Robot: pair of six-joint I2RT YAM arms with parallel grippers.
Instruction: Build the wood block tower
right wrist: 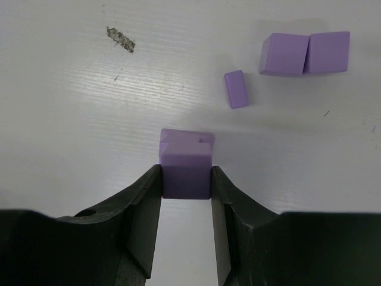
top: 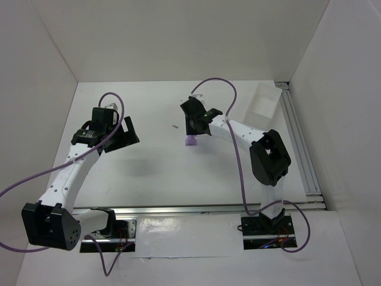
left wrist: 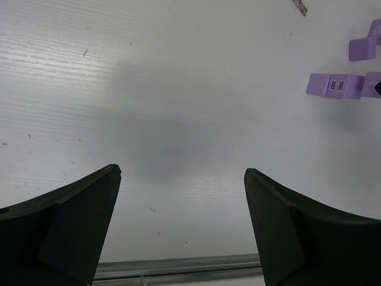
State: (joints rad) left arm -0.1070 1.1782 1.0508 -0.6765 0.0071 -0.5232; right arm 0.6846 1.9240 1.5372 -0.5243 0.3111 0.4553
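From above, the left tool (top: 122, 136) hangs over the left half of the table (top: 149, 173). The right tool (top: 193, 126) hangs near the middle, over the one purple block (top: 191, 142) that shows here. One white tray (top: 262, 101) sits at the far right corner. In the left wrist view its fingers are spread wide and touch nothing. The right wrist view shows five blocks. The right tool, part open, pinches the held block (right wrist: 186, 170), which overlaps a lower block (right wrist: 178, 136). Three lie well apart from it, two of them touching each other.
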